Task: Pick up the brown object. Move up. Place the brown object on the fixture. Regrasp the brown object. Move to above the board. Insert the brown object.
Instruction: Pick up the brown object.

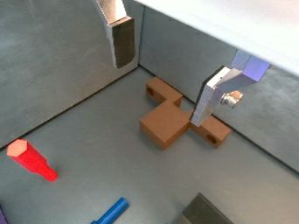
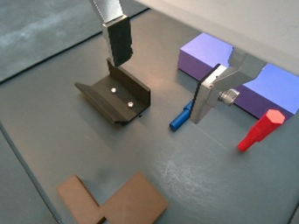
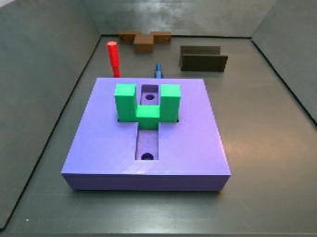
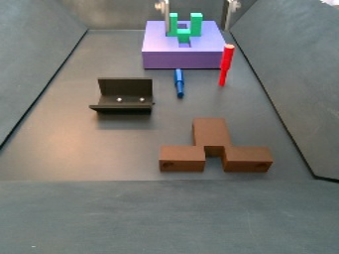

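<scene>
The brown object [image 1: 170, 122] is a tan stepped piece with a round hole in each arm, lying flat on the grey floor near a wall; it also shows in both side views [image 3: 151, 40] [image 4: 212, 149] and in a wrist view [image 2: 112, 202]. My gripper [image 1: 160, 92] hangs well above the floor, open, with nothing between its silver fingers [image 1: 121, 42]. The dark fixture [image 2: 117, 97] stands on the floor below the gripper [image 2: 160, 90], apart from the brown object. The purple board [image 3: 155, 134] carries a green U-shaped block [image 3: 148, 102]. Only one side view shows the gripper.
A red peg [image 4: 225, 63] stands upright beside the board, and a blue peg [image 4: 179, 82] lies on the floor between board and fixture [image 4: 123, 96]. Grey walls enclose the floor on all sides.
</scene>
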Motion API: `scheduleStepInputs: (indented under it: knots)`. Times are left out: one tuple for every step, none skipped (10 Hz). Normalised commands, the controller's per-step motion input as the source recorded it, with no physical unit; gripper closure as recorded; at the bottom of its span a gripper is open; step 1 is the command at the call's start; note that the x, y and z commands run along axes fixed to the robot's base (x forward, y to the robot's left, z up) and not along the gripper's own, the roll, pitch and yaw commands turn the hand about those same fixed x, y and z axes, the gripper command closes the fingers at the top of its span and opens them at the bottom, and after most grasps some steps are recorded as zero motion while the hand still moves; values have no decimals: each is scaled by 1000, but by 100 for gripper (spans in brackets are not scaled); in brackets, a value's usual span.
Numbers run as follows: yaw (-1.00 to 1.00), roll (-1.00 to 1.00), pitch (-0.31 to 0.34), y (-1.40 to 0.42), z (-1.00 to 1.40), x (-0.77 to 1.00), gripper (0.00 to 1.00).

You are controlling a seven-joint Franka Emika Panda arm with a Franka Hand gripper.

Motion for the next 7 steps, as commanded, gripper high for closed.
scheduleStepInputs:
  knots:
    - [-174,-106,-17,297,-929,0,0]
    - [-240,-83,-40,569,-951,-137,0]
    - [-206,-110,-40,457,-903,0,0]
    - [-240,-104,-31,306,-911,0,0]
    - [-240,-153,0,214,-869,0,0]
    - [-91,-120,-49,0,-906,-20,0]
    - [-146,-121,-90,-63,-880,-34,0]
